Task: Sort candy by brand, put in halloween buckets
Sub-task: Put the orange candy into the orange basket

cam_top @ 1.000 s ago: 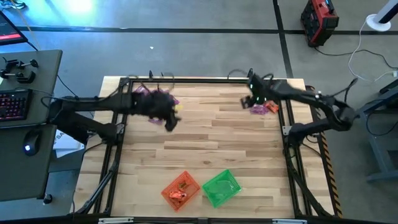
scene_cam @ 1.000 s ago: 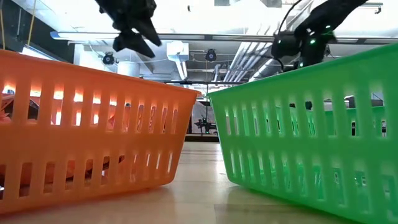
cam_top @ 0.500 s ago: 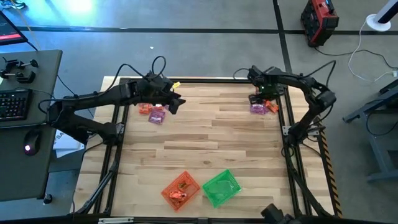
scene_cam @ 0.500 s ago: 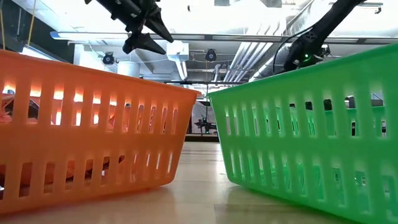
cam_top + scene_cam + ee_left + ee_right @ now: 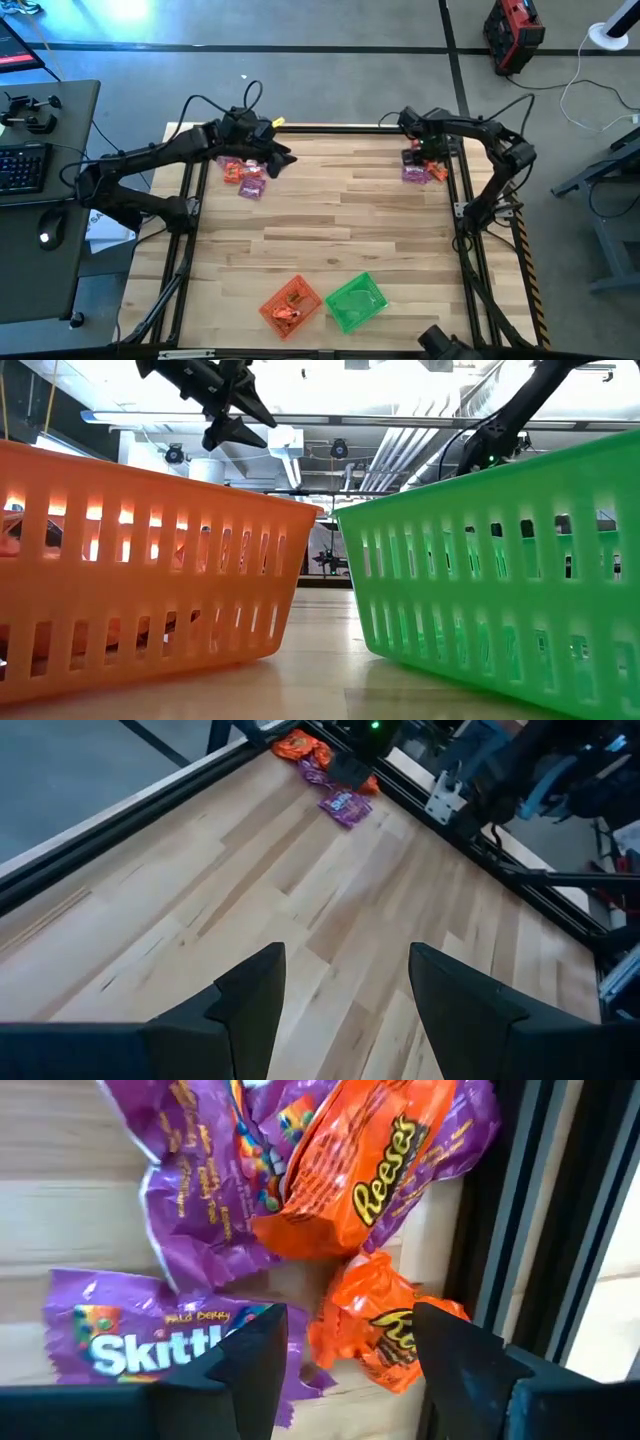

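While the candy lies in two small heaps near the top of the high view, both buckets sit far from it at the bottom centre of the frame. The left heap (image 5: pixel 245 178) shows roughly two orange-red packets and two purple ones, though the left arm hides part of it, so the count is unsure. The right heap (image 5: pixel 422 172), at the upper right of the table beside the black rail, is clearer in the right wrist view: two orange Reese's packets (image 5: pixel 365 1175) and at least two purple Skittles packets (image 5: pixel 150 1342), overlapping one another.

The orange bucket (image 5: pixel 291 303) stands just left of the green bucket (image 5: pixel 356 301), the two nearly touching; a few orange-red packets lie inside the orange one, too jumbled to count.

The left gripper (image 5: pixel 280 158) hangs at the upper left of the table, just right of the left heap, its fingers spread apart with nothing between them. The right gripper (image 5: pixel 416 158) hovers directly over the right heap, fingers parted, grasping nothing; the packets lie on the wooden table (image 5: pixel 340 230) beneath it
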You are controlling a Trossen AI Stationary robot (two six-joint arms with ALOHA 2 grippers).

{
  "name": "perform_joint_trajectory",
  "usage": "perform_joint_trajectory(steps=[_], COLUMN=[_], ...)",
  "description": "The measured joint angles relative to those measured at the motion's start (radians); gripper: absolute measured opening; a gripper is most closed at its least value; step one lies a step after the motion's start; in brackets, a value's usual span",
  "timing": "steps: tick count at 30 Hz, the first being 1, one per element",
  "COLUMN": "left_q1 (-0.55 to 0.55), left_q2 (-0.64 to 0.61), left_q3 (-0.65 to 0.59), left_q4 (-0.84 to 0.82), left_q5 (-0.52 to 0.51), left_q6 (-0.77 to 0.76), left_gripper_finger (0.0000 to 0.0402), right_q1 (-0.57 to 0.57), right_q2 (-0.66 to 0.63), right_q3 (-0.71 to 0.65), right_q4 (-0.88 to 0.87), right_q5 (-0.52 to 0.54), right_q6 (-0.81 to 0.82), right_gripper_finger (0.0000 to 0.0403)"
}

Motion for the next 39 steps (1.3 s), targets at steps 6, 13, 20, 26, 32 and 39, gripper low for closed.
perform_joint_trajectory(steps=[6,13,20,26,32,39], left_q1=[0.023,0.023,0.078,0.146,0.133,0.053], left_q2=[0.000,-0.001,-0.096,-0.221,-0.279,-0.264], left_q3=[0.000,0.000,0.000,0.001,0.001,0.001], left_q4=[-0.001,0.006,0.224,0.316,0.239,0.130], left_q5=[0.048,0.049,0.193,0.194,0.206,0.201], left_q6=[-0.001,-0.007,-0.024,0.025,0.043,-0.038], left_gripper_finger=[0.0204,0.0204,0.0204,0.0204,0.0204,0.0204], right_q1=[0.006,0.014,0.047,0.138,0.337,0.770], right_q2=[0.037,0.038,-0.110,-0.355,-0.534,-0.459], right_q3=[0.000,0.000,0.059,0.172,0.198,0.192], right_q4=[-0.001,-0.001,-0.080,-0.040,0.174,0.203], right_q5=[0.038,0.058,0.075,-0.005,-0.245,-0.262], right_q6=[0.018,0.007,-0.046,-0.040,0.067,0.203], right_gripper_finger=[0.0156,0.0017,0.0003,0.0002,0.0001,0.0000])
